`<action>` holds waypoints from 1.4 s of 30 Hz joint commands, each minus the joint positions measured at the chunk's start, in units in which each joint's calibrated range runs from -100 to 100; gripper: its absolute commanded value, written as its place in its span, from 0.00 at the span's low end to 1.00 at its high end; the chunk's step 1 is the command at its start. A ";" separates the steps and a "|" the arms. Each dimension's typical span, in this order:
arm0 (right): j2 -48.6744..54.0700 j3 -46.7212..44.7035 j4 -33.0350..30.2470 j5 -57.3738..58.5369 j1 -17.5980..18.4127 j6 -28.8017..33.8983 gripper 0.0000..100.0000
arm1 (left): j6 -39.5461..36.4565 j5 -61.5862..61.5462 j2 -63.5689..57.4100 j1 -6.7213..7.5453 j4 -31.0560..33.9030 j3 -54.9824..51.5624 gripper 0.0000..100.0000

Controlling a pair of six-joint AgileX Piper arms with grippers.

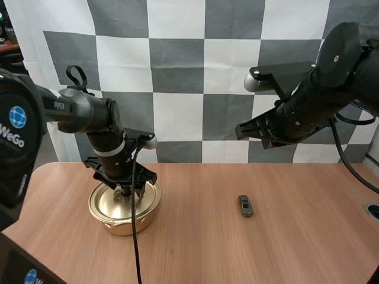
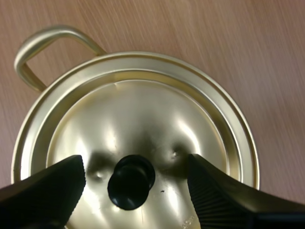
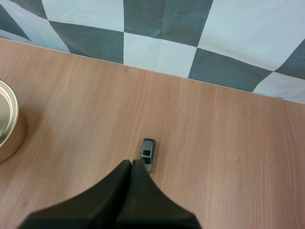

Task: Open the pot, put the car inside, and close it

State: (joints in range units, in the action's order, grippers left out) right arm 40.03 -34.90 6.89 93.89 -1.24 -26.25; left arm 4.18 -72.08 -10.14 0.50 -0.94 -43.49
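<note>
Pot [image 1: 124, 208] lidded; left hand [image 2: 134, 166] spread around its knob [image 2: 129, 183]; right hand [image 3: 132, 164] closed, pointing toward car [image 3: 148, 153].

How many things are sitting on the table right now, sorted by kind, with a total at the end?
pot: 1
lid, on the pot: 1
car: 1
Total: 3
</note>
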 commanded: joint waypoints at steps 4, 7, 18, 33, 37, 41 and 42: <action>0.00 -0.04 -0.04 -0.17 -0.06 -0.03 0.00 | 0.07 -0.10 0.06 -0.01 0.00 -0.03 1.00; 0.00 -0.04 -0.04 -0.17 -0.06 -0.03 0.00 | 0.07 -0.10 0.06 -0.01 0.00 -0.03 1.00; 0.00 -0.04 0.06 0.39 -0.06 -0.03 0.00 | -2.06 -0.10 0.06 -0.07 0.37 -0.03 0.40; 0.00 -0.04 0.06 -0.07 -0.06 -0.03 0.00 | -3.69 0.65 -0.48 -0.08 0.94 0.11 0.00; 0.00 -0.04 0.06 -3.77 -0.06 -0.03 0.00 | -3.69 -0.73 -3.06 -0.08 0.94 2.26 0.00; 0.00 -0.04 0.06 -4.88 -0.06 -0.03 0.00 | -3.69 -6.99 -7.86 -0.08 0.94 7.91 0.00; 0.00 -0.04 0.06 -4.88 -0.06 -0.03 0.00 | -3.69 -9.42 -9.41 -0.08 0.94 9.70 0.00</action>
State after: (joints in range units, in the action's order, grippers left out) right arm 40.03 -34.90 6.89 88.89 -1.24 -26.25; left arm 0.47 -77.94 -17.28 0.43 0.00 -36.93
